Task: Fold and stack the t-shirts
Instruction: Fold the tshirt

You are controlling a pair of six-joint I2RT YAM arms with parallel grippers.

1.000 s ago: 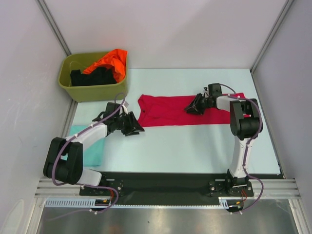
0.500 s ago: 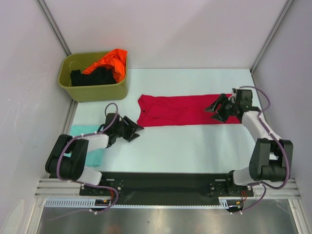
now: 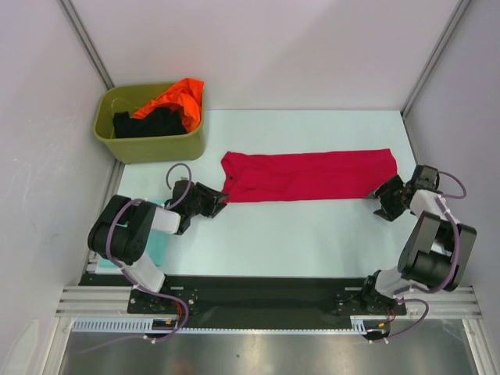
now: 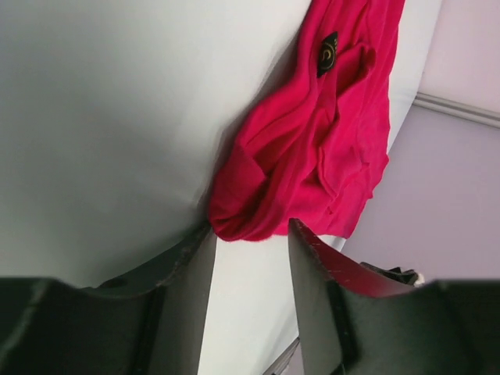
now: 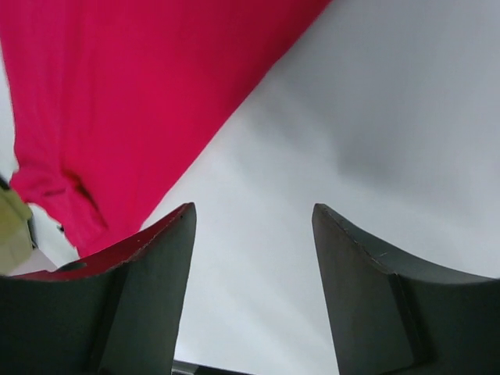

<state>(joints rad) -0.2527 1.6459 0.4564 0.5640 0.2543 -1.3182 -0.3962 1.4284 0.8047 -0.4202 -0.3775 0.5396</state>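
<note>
Pale, matt table (image 3: 312, 234): walled by light panels at the far, left and right edges. Arm bases are bolted at the near edge.

Crimson-red cloth t-shirt (image 3: 305, 176): laid flat across the middle of the table as a long band running from left to right. It is now seen stretched out in full to a squared right end. A second ago that end already lay stretched out, partly hidden under the right arm. The left end has not shifted.

Olive-green rectangular plastic tub (image 3: 156, 144): set at the far left corner, unchanged.

Pale teal folded t-shirt (image 3: 159, 248): placed at the near left corner. It is now mostly hidden by the left arm, which has been folded back over it. Only a sliver is seen.

Orange crumpled t-shirt (image 3: 176, 95): draped over the tub's far right rim.

Black crumpled t-shirt (image 3: 148, 123): lying inside the tub.

Left gripper (image 3: 221, 203): kept low on the table, just off the red shirt's near left corner, much where it was a second ago. In the wrist view its fingers are seen spread (image 4: 251, 234), with nothing held. The bunched corner lies just beyond the tips.

Right gripper (image 3: 380, 203): carried from the middle of the shirt to the right edge of the table. It is now off the cloth, beside the shirt's near right corner. Its fingers are spread (image 5: 251, 215), with only bare table seen between them.

Small black label (image 4: 327, 53): seen on the red cloth in the left wrist view.
</note>
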